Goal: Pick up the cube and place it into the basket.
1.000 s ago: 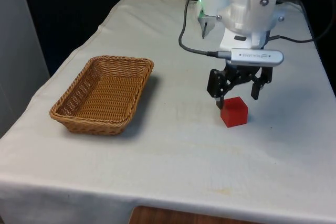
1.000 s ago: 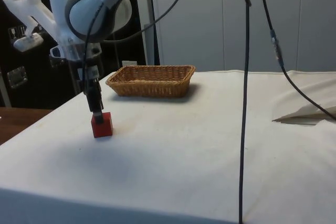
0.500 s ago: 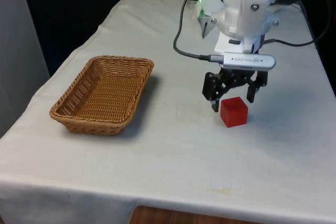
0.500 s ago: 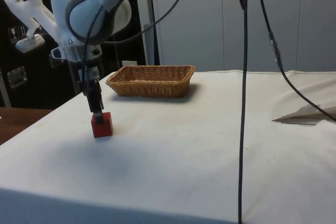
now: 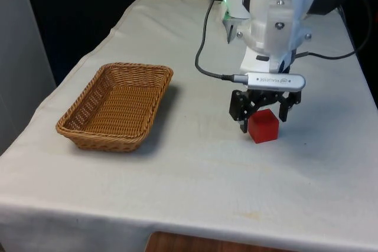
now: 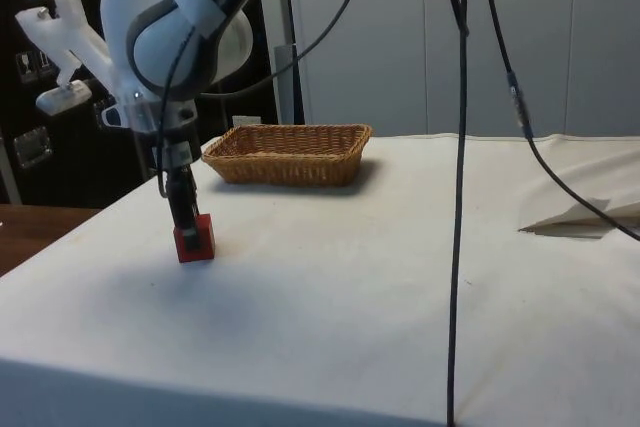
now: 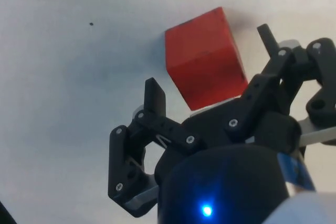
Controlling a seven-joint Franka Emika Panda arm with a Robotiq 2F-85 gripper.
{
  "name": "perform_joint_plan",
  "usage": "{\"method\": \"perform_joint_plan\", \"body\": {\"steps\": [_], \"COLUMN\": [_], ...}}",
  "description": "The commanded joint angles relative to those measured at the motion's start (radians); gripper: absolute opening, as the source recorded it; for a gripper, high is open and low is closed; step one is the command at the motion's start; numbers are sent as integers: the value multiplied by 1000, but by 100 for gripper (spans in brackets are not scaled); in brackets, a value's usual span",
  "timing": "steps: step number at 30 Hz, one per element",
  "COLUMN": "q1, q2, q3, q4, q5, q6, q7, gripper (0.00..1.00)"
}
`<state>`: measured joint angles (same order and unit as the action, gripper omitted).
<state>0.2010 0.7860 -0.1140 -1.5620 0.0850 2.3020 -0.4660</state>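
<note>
End effector (image 5: 263, 120) is low over the red cube (image 5: 263, 126), fingers spread, one on each side of it. Not pinching yet: the wrist view shows a gap between each fingertip (image 7: 155, 96) and the cube (image 7: 205, 59) faces.

Key relation: the cube sits directly below and between the fingers, on the counter (image 5: 195, 169). No long axis to worry about, it's a cube. But in the wrist view its faces look yawed relative to the line between the fingers, so I'd guess the close may land on edges and twist it square, or push it a bit. Worth a small wrist rotation or just accept the self-align.

In the side view the fingers overlap the cube's (image 6: 194, 238) upper half, so depth looks about right; maybe slightly more descent.

Wicker basket (image 5: 116, 105) is well apart, toward the front view's left, open side up. After the grasp: lift clear of the rim, traverse toward it, release inside.
</note>
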Motion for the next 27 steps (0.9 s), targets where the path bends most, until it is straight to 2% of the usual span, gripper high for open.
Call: {"method": "perform_joint_plan", "body": {"steps": [1, 8, 9, 10, 18, 27], "q1": [-7, -8, 0, -7, 0, -2], "q2": [7, 26, 22, 28, 30, 30], "q3": [7, 9, 1, 9, 0, 2], "q4": [3, 4, 1, 4, 3, 3], "q5": [10, 27, 19, 29, 27, 29], "q6": [9, 23, 16, 24, 18, 19], "q7": [-9, -18, -10, -19, -15, -16], "gripper": [100, 100, 100, 100, 100, 100]}}
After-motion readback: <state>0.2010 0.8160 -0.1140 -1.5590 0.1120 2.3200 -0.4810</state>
